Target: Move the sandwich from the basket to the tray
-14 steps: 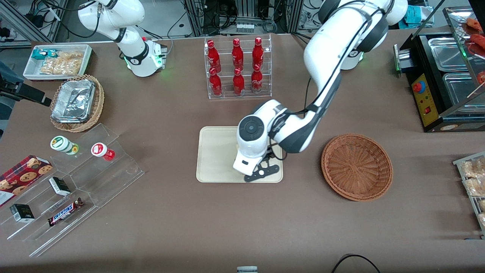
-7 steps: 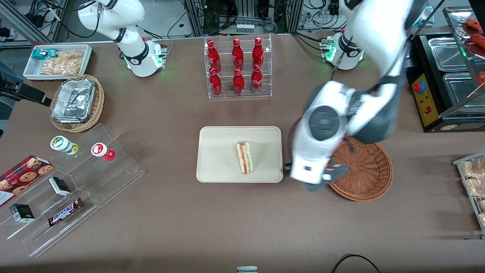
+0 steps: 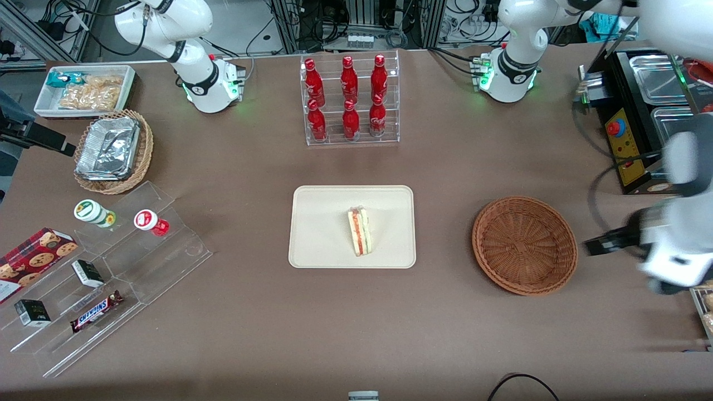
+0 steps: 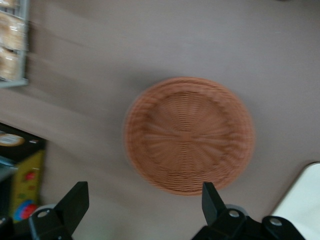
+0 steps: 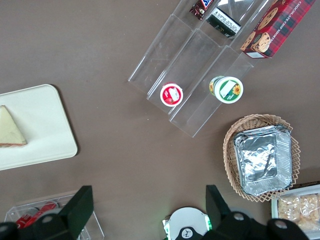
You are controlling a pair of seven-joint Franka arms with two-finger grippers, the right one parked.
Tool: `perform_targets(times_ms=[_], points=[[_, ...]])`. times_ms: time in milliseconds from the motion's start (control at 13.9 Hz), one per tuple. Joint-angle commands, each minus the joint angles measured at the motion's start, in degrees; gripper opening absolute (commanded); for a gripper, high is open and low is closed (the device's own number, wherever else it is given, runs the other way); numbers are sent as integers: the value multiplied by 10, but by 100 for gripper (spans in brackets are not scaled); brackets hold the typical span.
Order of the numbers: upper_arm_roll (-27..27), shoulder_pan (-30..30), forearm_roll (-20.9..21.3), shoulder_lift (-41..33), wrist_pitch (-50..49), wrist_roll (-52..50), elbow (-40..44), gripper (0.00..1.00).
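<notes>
The sandwich point(image 3: 360, 231), a pale wedge with a red and green filling, lies on the cream tray point(image 3: 317, 223) and shows again point(image 5: 10, 132) in the right wrist view. Beside the tray, toward the working arm's end, sits the round reddish-brown basket point(image 3: 525, 245) with nothing in it. My left gripper point(image 3: 665, 262) hangs above the table, still closer to that end than the basket. The left wrist view looks down on the basket point(image 4: 189, 134) and a tray corner point(image 4: 302, 200). The gripper point(image 4: 142, 200) is open, with nothing between its black fingers point(image 4: 75, 200).
A clear rack of red bottles point(image 3: 350, 100) stands farther from the camera than the tray. A black appliance point(image 3: 640, 111) and a snack rack point(image 3: 696, 262) flank the gripper. Acrylic shelves point(image 3: 111, 262), a foil-filled wicker basket point(image 3: 114, 150) and a white bin point(image 3: 83, 89) lie toward the parked arm's end.
One second ago the gripper was low over the tray. It left the sandwich lying there, then swung across the basket toward the working arm's end.
</notes>
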Motion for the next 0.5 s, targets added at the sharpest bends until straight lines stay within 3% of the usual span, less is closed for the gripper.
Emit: perform_targets(times_ms=[0, 216, 432], points=[[-8, 34, -8, -67, -49, 36, -38, 100], [-10, 29, -9, -201, -23, 30, -204, 100], [-16, 27, -12, -235, -44, 29, -225, 100]])
